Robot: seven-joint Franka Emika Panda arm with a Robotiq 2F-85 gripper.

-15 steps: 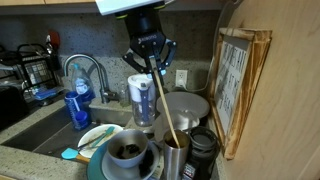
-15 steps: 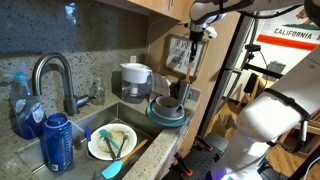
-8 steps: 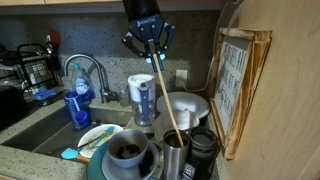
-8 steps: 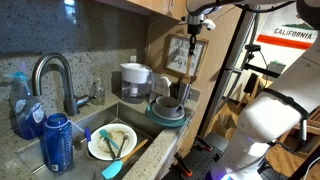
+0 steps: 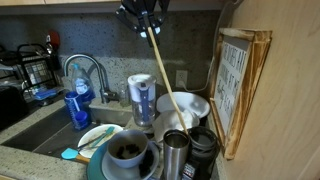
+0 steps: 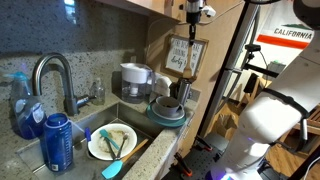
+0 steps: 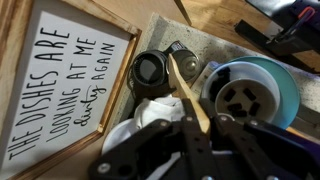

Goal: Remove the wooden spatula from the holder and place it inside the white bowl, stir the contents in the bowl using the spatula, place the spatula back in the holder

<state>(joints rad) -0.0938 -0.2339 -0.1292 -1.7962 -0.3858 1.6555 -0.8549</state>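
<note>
Wooden spatula [image 5: 166,88]: top end pinched in the hand [image 5: 148,27], shaft slanting down below it, lower tip at the mouth of the holder [image 5: 176,153]. White bowl [image 5: 128,154] stands just beside the holder.

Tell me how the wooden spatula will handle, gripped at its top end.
Likely stiff: the wooden spatula runs straight though the end effector pinches only its top. Probably light, being slim wood. Hanging tilted from one end, it may pivot in the grip.
</note>
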